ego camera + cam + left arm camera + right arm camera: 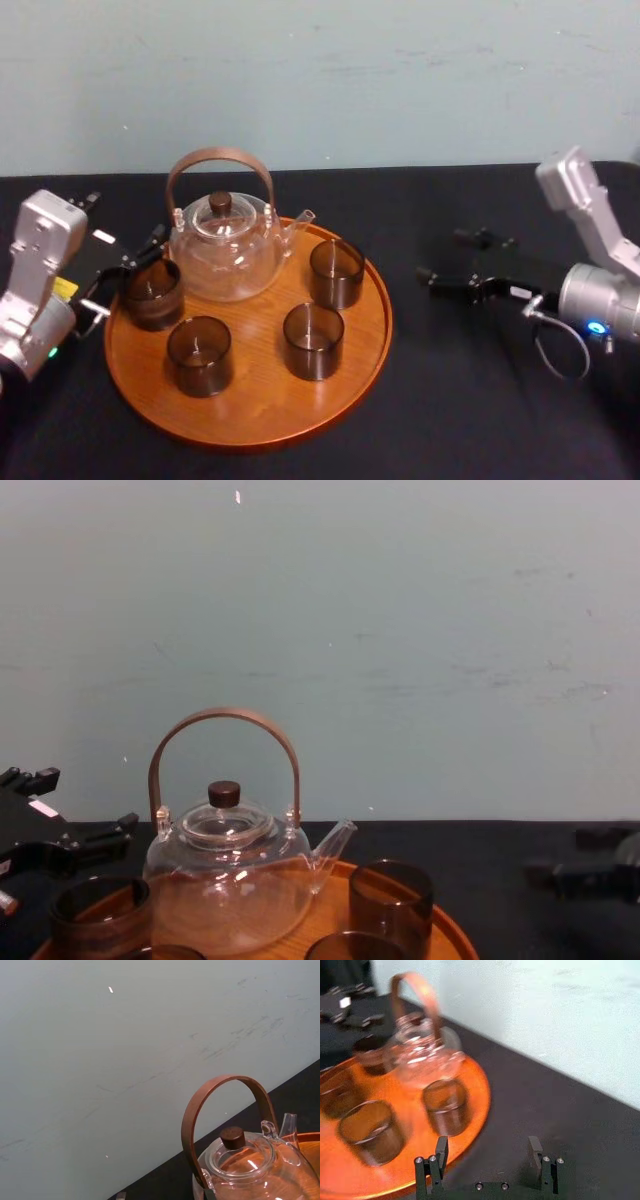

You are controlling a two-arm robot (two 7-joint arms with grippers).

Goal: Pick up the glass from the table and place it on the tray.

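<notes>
The round orange-brown tray [360, 330] holds a glass teapot [225, 250] and several dark glasses. One glass [152, 292] [100, 912] stands upright at the tray's left edge. My left gripper [122, 222] [75, 802] hangs just left of and behind it, open, with nothing between its fingers. Another glass [336, 272] [447, 1105] stands at the tray's right side. My right gripper [452, 258] [488, 1150] hovers over the black cloth to the right of the tray, open and empty.
The teapot's tall brown handle [220, 1105] [225, 720] rises close to my left gripper. A black cloth [480, 400] covers the table, with free room right of the tray. A pale wall [400, 630] stands behind.
</notes>
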